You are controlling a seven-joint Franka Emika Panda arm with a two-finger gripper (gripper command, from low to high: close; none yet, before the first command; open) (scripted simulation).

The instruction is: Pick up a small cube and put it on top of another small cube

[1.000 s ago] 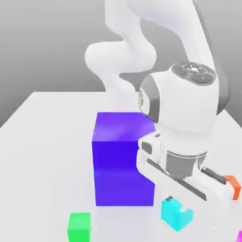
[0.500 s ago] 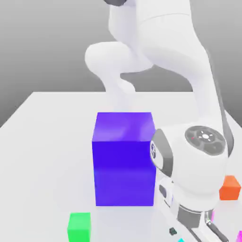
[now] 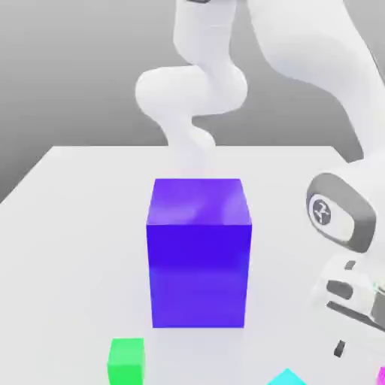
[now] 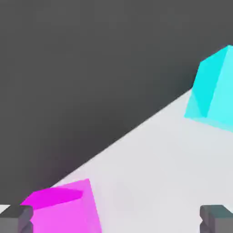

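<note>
In the exterior view the lower edge cuts my small cube (image 3: 286,377), so I see just its top corner. At the exterior view's right, a magenta cube (image 3: 381,376) is a thin strip at the border. My hand (image 3: 353,301) also runs out of that picture there. In the hand view the small cube (image 4: 214,91) is cut by the edge, the magenta cube (image 4: 63,211) too, and my two fingertips (image 4: 16,218) show as stubs.
</note>
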